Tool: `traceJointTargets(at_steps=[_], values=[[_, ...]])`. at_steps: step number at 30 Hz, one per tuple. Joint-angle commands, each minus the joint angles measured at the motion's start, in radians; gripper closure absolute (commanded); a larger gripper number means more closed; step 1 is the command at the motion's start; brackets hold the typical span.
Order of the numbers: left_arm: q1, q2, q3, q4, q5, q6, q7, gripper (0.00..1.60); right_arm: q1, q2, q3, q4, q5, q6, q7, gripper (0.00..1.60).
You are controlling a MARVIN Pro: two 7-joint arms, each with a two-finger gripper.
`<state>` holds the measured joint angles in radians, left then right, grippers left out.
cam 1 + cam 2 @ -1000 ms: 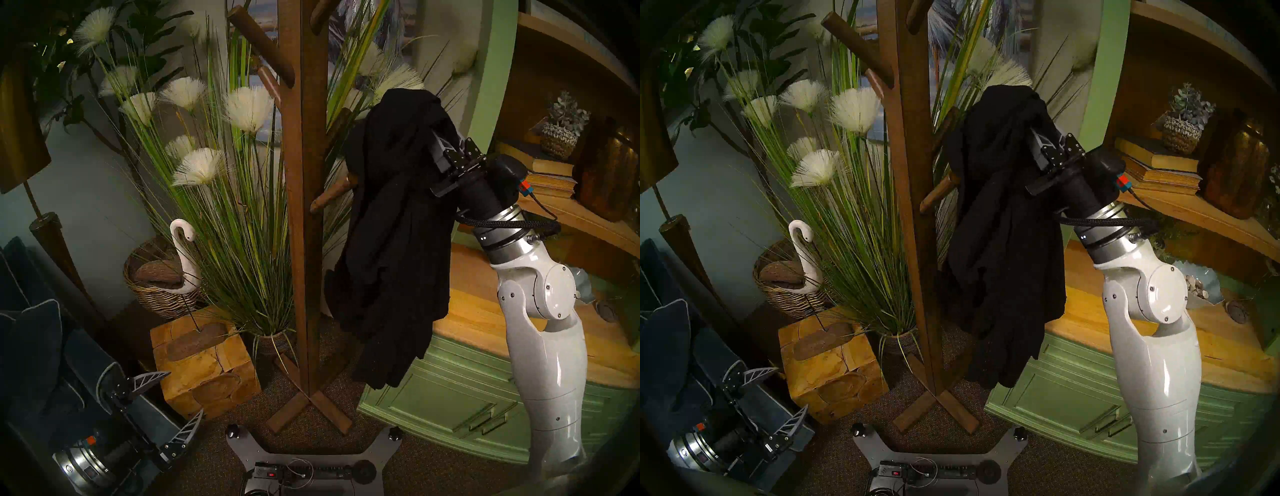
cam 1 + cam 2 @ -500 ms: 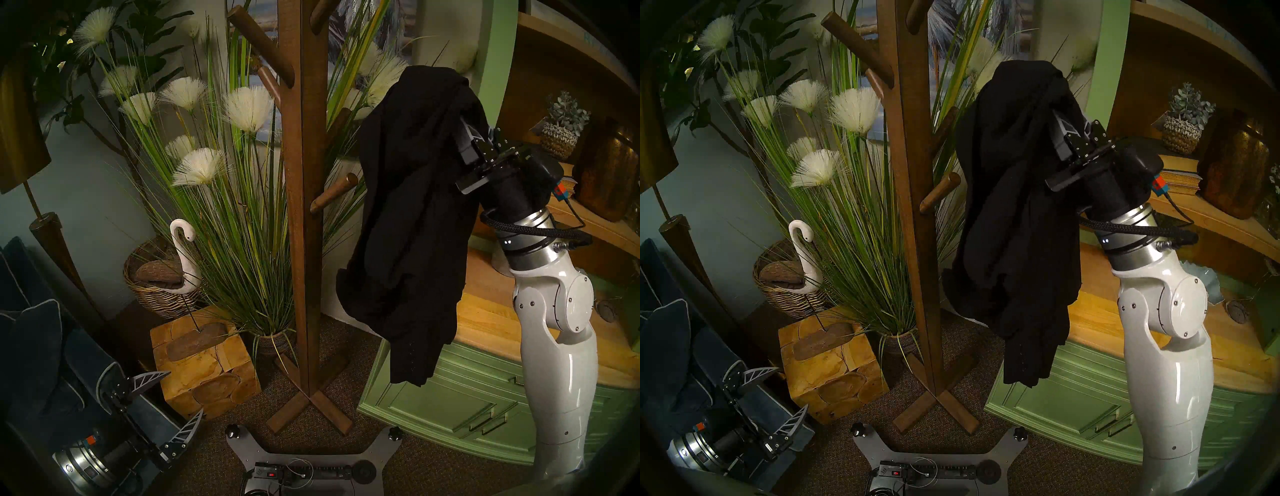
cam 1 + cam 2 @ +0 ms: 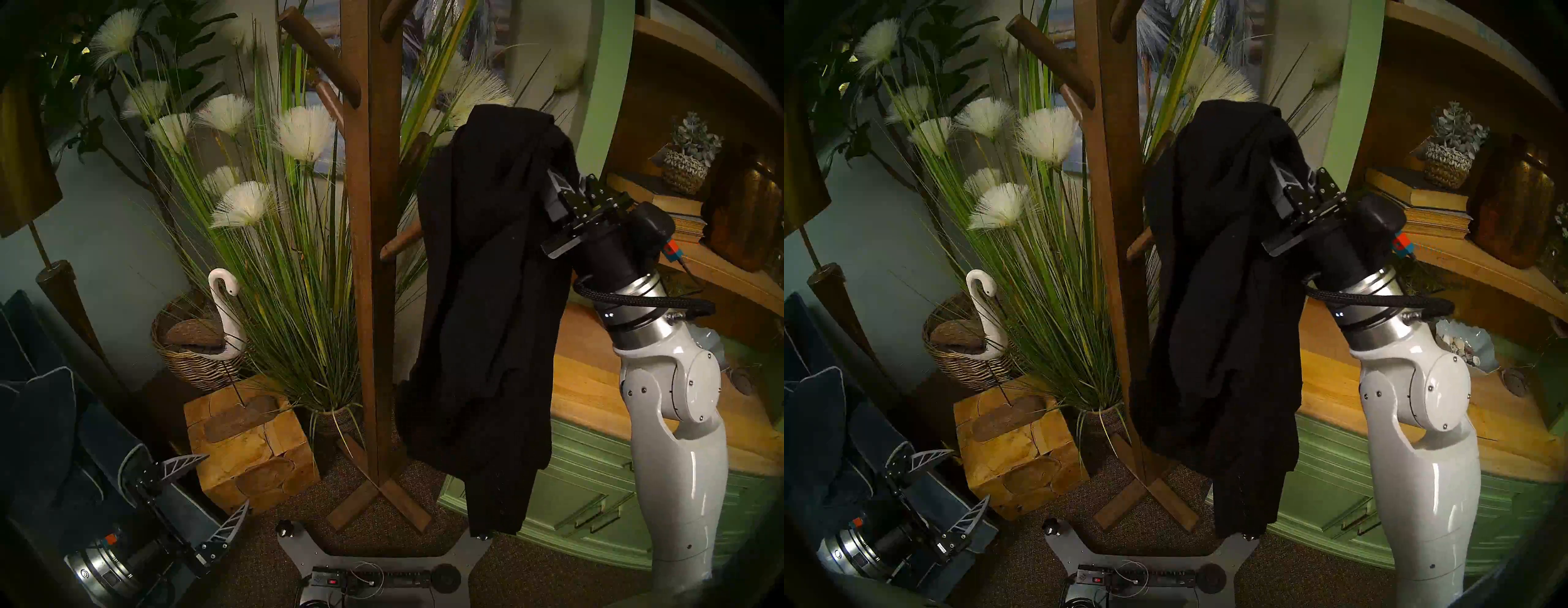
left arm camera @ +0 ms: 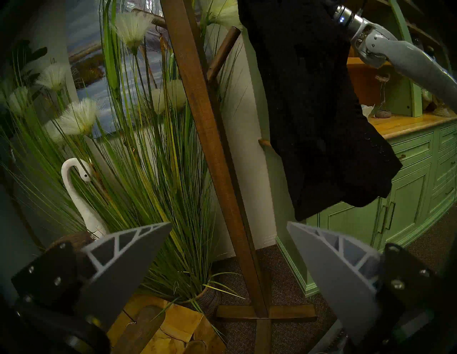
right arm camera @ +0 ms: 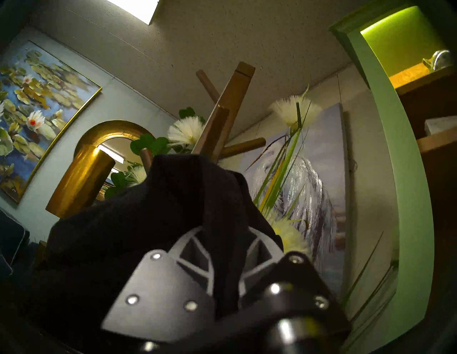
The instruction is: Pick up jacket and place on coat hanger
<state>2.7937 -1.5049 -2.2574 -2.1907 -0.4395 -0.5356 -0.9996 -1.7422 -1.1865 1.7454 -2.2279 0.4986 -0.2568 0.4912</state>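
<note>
From the head views, the right claw [image 3: 555, 182] is clamped on a bunch of the black jacket [image 3: 483, 297], holding it up just right of the coat stand [image 3: 369, 254]. The cloth covers the tip of the lower right peg [image 3: 401, 242]; I cannot tell whether it rests on it. If the claw lets go now, I'd expect the limp fabric to slide to the carpet, since nothing clearly hooks it.

The left wrist view shows what the head misses: the jacket's hem swinging free, apart from the post, and the left claw [image 4: 227, 259] spread wide, holding nothing.

The right wrist view looks upward: fabric pinched between its fingers [image 5: 195, 249], with upper pegs [image 5: 243, 145] bare above. A sleeve could snag there.
</note>
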Motion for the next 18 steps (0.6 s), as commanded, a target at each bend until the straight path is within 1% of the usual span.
traceJointTargets(at_steps=[1, 2, 3, 5, 9, 13, 18], values=[[-0.002, 0.001, -0.004, -0.020, -0.016, -0.002, 0.000, 0.00, 0.108, 0.031, -0.064, -0.008, -0.017, 0.010, -0.013, 1.60], [-0.002, 0.000, -0.005, -0.020, -0.016, -0.001, -0.001, 0.00, 0.126, 0.021, -0.089, 0.005, -0.034, 0.013, -0.013, 1.60], [-0.002, 0.000, -0.005, -0.020, -0.016, -0.001, -0.001, 0.00, 0.126, 0.021, -0.089, 0.005, -0.034, 0.013, -0.013, 1.60], [-0.002, -0.001, -0.005, -0.020, -0.016, -0.001, -0.002, 0.00, 0.144, 0.020, -0.120, 0.024, -0.051, 0.019, -0.017, 1.60], [-0.003, -0.001, -0.006, -0.020, -0.017, 0.000, -0.003, 0.00, 0.171, 0.013, -0.138, 0.045, -0.061, 0.022, -0.012, 1.60], [-0.003, -0.002, -0.006, -0.021, -0.018, 0.001, -0.005, 0.00, 0.140, 0.020, -0.135, 0.043, -0.070, 0.017, -0.004, 1.60], [-0.004, -0.003, -0.007, -0.021, -0.020, 0.002, -0.007, 0.00, 0.084, 0.059, -0.114, 0.064, -0.065, 0.031, 0.033, 1.60]])
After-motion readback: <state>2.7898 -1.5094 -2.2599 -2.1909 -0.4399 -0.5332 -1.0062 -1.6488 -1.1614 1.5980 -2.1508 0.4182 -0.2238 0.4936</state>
